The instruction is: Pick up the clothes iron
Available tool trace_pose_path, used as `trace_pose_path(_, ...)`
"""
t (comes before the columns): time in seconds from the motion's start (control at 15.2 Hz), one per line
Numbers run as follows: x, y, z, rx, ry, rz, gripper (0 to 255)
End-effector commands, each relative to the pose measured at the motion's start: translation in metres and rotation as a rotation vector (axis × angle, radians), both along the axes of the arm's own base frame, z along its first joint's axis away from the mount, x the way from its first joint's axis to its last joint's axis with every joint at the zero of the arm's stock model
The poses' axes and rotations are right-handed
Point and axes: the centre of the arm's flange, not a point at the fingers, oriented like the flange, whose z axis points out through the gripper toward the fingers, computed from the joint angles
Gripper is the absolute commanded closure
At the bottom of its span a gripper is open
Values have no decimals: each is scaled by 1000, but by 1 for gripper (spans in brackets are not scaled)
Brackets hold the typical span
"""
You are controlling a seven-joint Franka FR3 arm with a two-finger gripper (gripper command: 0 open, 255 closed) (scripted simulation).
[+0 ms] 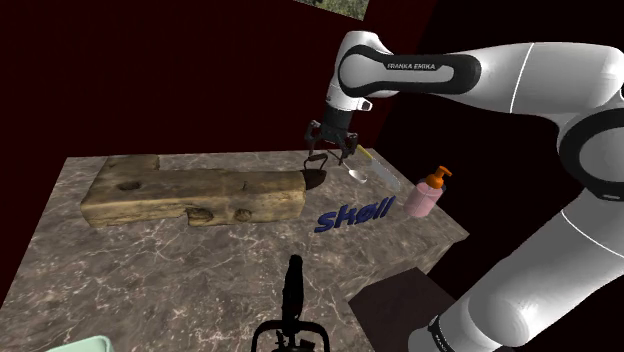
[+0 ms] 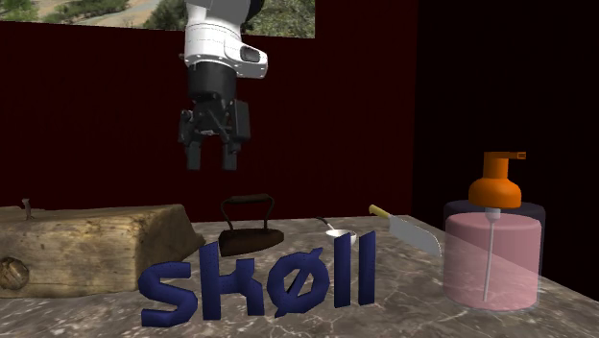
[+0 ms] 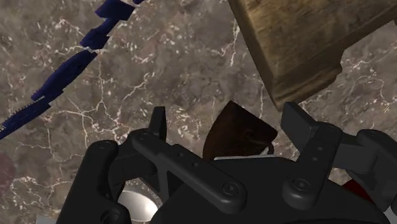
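Since the jaws stand apart w/ nothing between them, I'm at the approach step. L to R in second exterior view: wooden block (image 2: 86,245), then clothes iron (image 2: 250,230) by the block's end, near tabletop (image 2: 403,312) far edge, gripper (image 2: 211,165) above, clear of the handle (image 2: 248,199). Next, I reckon: descend, straddle handle, close.

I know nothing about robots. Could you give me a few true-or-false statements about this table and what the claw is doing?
1. The gripper is clasping the clothes iron. False: its fingers stand open above the iron, not touching it.
2. The iron sits on the table beside a wooden block. True.
3. The soap dispenser has a green pump. False: the pump is orange.
4. Blue letters stand on the table. True.
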Motion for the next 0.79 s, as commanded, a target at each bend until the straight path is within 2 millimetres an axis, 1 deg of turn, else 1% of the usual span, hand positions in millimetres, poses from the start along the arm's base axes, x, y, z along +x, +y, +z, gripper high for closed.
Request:
trace_pose_path(0.0, 21, -7, -11, -2, 3, -84, 0)
trace_pose_path(0.2, 55, -19, -26, -6, 8, -203, 0)
trace_pose_path(0.4, 88, -35, -42, -9, 12, -321, 0)
trace_pose_path(0.46, 93, -38, -44, -10, 13, -341, 0)
trace_pose_path(0.73, 93, -38, -65, -10, 13, -341, 0)
